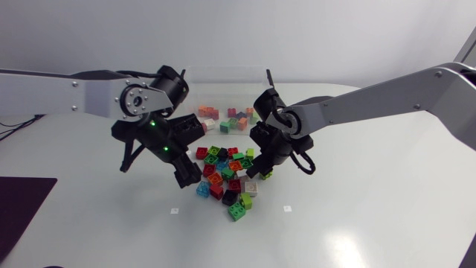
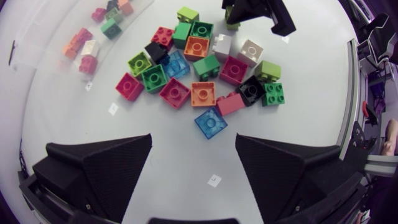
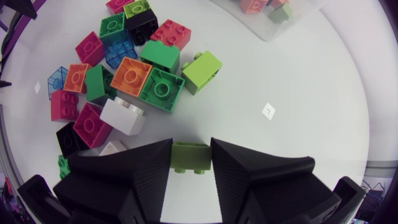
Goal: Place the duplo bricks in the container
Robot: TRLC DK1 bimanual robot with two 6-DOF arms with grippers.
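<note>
A pile of duplo bricks (image 1: 225,173) in many colours lies on the white table, also in the left wrist view (image 2: 199,68) and the right wrist view (image 3: 124,68). Behind it stands a clear container (image 1: 223,112) holding several bricks. My right gripper (image 3: 191,152) is shut on a light green brick (image 3: 191,164) at the pile's right edge (image 1: 265,174), low over the table. My left gripper (image 2: 193,168) hangs open and empty above the pile's left side (image 1: 186,151).
The container's corner shows beyond the pile in both wrist views (image 2: 93,31) (image 3: 280,15). Small white markers (image 1: 174,211) (image 1: 287,208) lie on the table in front of the pile. A dark mat (image 1: 22,205) covers the front left corner.
</note>
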